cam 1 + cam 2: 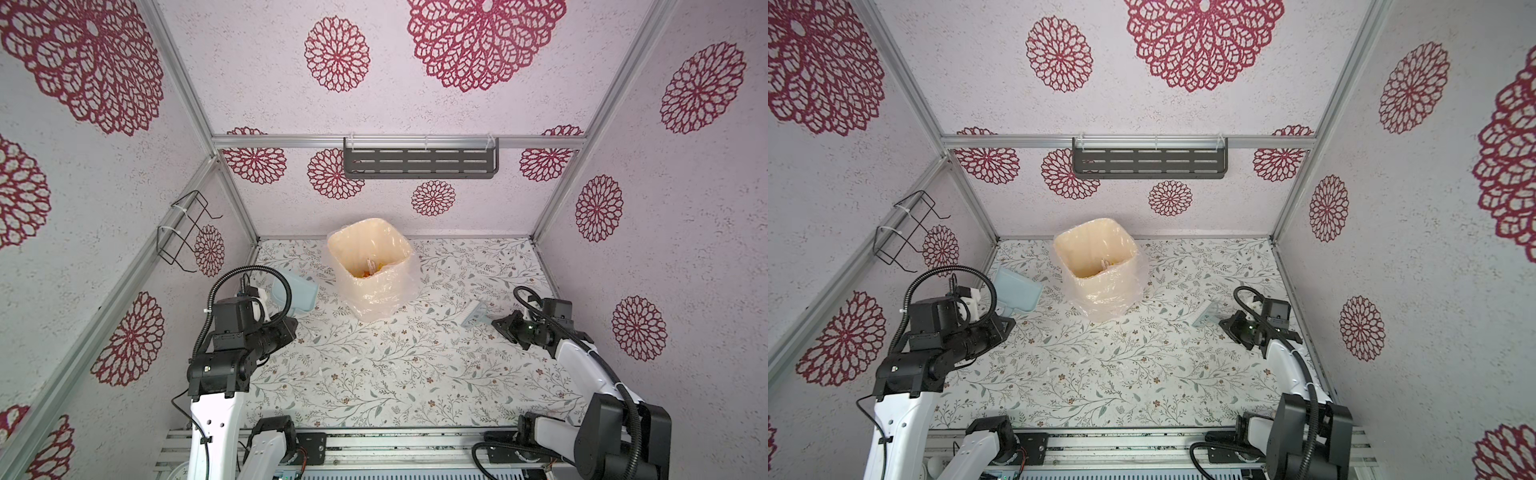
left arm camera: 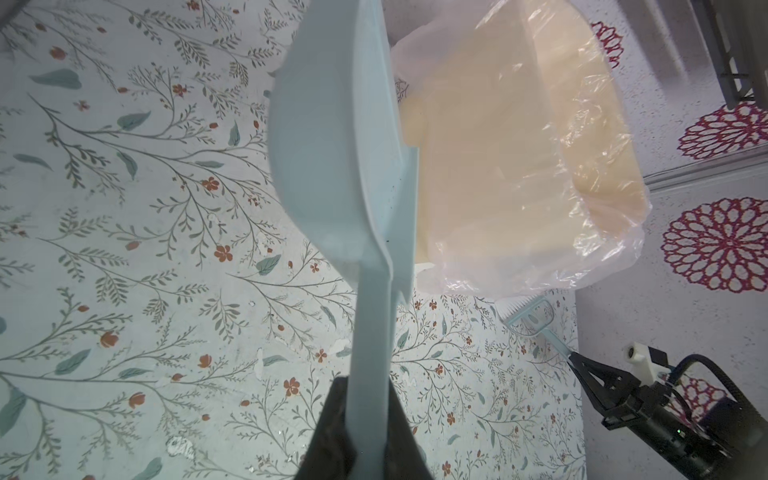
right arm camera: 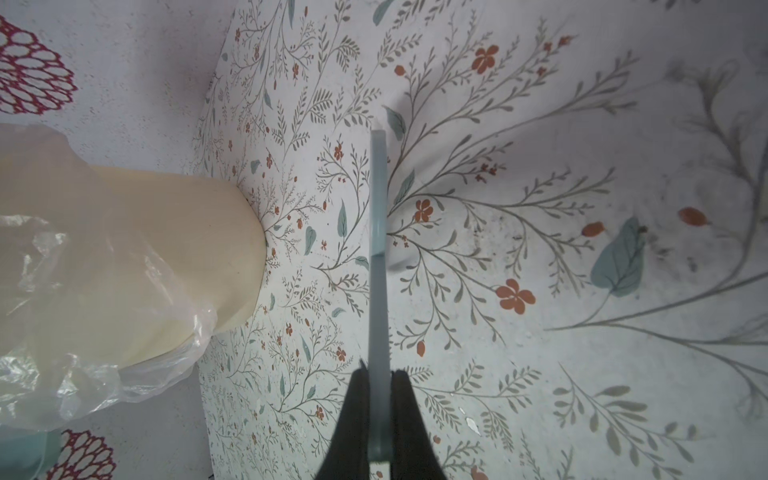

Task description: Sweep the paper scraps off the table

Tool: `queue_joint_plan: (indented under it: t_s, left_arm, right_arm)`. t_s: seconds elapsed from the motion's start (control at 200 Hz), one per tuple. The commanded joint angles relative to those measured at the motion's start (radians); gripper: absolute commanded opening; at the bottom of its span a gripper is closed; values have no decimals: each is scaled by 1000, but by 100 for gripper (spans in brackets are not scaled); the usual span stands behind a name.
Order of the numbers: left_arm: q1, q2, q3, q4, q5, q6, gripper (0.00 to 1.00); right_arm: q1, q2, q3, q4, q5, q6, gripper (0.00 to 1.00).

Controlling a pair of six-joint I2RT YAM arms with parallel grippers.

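Our left tool (image 2: pixel 370 395) clamps the pale blue-grey plastic dustpan (image 2: pixel 328 166) by its handle; our right tool (image 3: pixel 379 376) clamps the small pale brush (image 1: pixel 473 313). We see crumpled yellow paper scraps (image 1: pixel 363 272) inside the cream lined bin (image 1: pixel 374 293); we judge them light and soft: swept, not pinched.

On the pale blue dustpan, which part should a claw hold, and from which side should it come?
Hold the dustpan by its long handle, coming from the free end, opposite the wide curved pan. The handle is a narrow flat strip that fits between the jaws. The left claw grips it this way.
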Motion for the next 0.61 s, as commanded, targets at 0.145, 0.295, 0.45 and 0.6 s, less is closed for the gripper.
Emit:
queue_joint_plan:
  t_s: [0.145, 0.295, 0.45, 0.6]
  left_arm:
    - [11, -69, -150, 165, 52, -82, 0]
    - [11, -121, -296, 289, 68, -184, 0]
    - [11, -128, -392, 374, 60, -248, 0]
    - [11, -114, -470, 471, 52, -301, 0]
  right_arm:
    - [-55, -58, -91, -13, -12, 30, 2]
    - [-66, -53, -142, -20, -19, 37, 8]
    - [-76, -50, -133, -78, 24, 25, 20]
    - [-78, -58, -100, -144, 72, 4, 35]
